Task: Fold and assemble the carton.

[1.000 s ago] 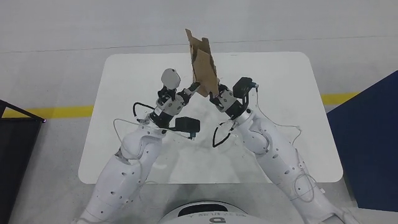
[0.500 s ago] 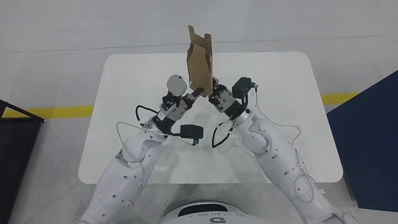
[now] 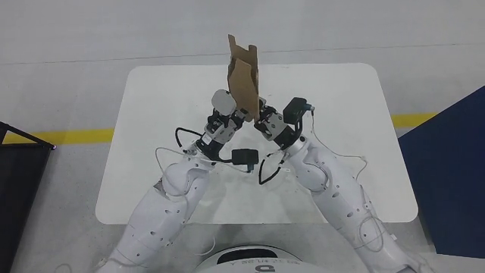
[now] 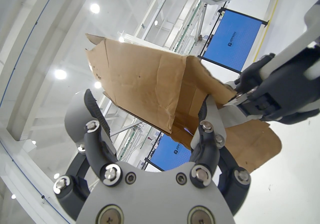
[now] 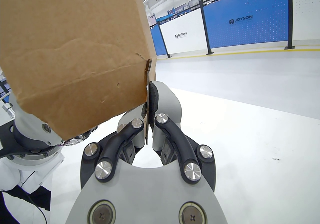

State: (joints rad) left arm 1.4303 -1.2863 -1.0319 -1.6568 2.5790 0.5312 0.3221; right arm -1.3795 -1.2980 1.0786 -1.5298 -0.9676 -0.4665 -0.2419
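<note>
A brown cardboard carton (image 3: 244, 80), partly opened and creased, is held upright in the air over the middle of the white table (image 3: 151, 121). My right gripper (image 3: 262, 118) is shut on its lower flap edge; the right wrist view shows the fingers (image 5: 156, 100) pinching that edge of the carton (image 5: 75, 35). My left gripper (image 3: 236, 114) is just beside the right gripper under the carton (image 4: 150, 85). It stands open (image 4: 152, 115), with the carton's lower corner between its spread fingers (image 4: 96, 112). The right gripper (image 4: 237, 97) shows there too, clamped on the flap.
A blue partition (image 3: 455, 174) stands off the table's right side and a black frame (image 3: 15, 159) at the left. A yellow floor line (image 3: 76, 135) runs beneath the table. Cables hang from both forearms.
My left arm has swung right and closed in under the carton, next to the right gripper. The carton has turned a little and stands more upright in the right gripper.
</note>
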